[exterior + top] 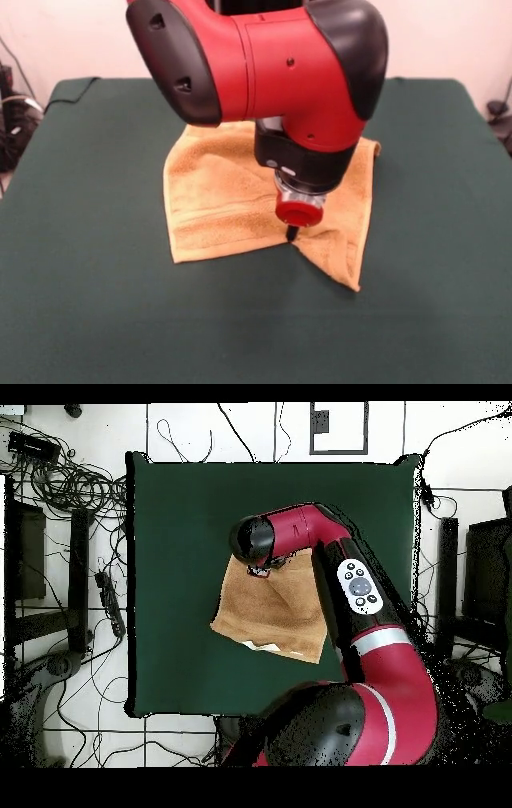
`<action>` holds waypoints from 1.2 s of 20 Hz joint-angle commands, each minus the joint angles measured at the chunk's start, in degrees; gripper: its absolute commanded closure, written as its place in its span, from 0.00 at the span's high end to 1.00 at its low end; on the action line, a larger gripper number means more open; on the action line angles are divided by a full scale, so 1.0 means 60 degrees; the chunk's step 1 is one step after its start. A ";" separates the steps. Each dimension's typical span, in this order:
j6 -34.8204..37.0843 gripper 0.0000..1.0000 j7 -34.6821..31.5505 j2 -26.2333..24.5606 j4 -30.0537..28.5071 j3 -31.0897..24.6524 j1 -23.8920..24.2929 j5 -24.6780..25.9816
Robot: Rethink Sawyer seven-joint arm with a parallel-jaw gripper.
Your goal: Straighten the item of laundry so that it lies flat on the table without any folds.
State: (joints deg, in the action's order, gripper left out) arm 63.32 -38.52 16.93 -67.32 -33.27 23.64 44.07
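Green counter (96, 320) lies foremost; the towel (216, 200) sits creased beneath the hand (291, 234), whose grip cannot be told.

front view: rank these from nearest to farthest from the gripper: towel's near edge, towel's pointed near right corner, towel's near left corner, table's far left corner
From the gripper:
1. Near edge of the towel, right at the tip.
2. Pointed corner, below and to the right.
3. Near left corner, out to the left.
4. Far left corner of the table, top left, clearly farthest.
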 commanded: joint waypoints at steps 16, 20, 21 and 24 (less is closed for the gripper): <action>0.1174 0.00 0.4510 -0.1358 0.3114 -0.1371 -0.0800 0.0457; 0.1548 0.00 0.5078 -0.1532 0.3612 -0.1523 -0.1010 0.0579; 0.1550 0.00 0.5162 -0.1519 0.3575 -0.1524 -0.1024 0.0581; 0.1688 0.00 0.5477 -0.1560 0.3701 -0.1538 -0.1156 0.0556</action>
State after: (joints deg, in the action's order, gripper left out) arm 75.45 -28.00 10.31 -50.70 -35.48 20.83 44.94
